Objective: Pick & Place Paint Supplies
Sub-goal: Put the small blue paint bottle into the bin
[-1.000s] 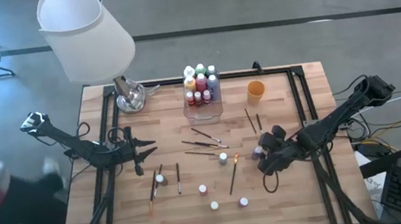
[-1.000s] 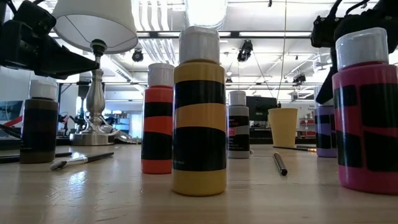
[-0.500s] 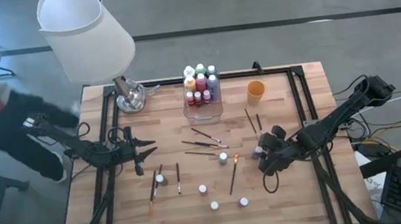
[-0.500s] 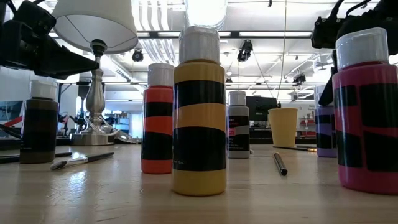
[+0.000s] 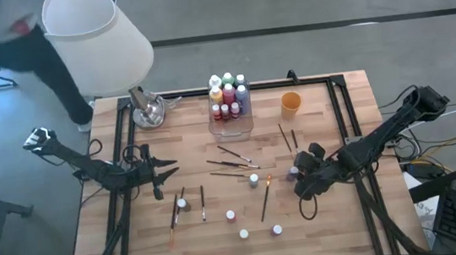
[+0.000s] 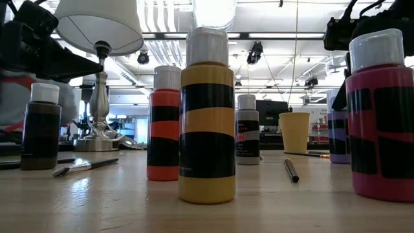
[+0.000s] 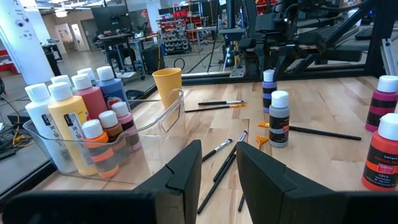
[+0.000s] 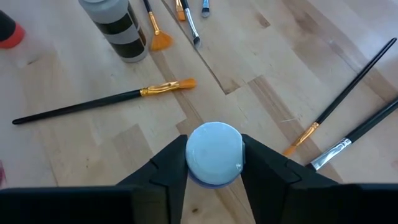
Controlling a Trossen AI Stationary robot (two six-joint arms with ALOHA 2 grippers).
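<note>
Wooden slats of the table [image 5: 332,227] fill the centre of the high view, with a white lamp [image 5: 100,39] at upper left. Right of centre, the right gripper [image 8: 214,163] has its fingers pinching the white cap of an upright purple paint bottle [image 5: 291,173], long axis vertical. Left of centre, the left gripper [image 7: 217,163] hovers with fingers spread, holding nothing. Other bottles stand upright in the clear box [image 5: 231,127] at top centre. Loose paintbrushes [image 5: 230,164] lie flat mid-frame, mostly running left to right, near an orange cup [image 5: 291,102].
</note>
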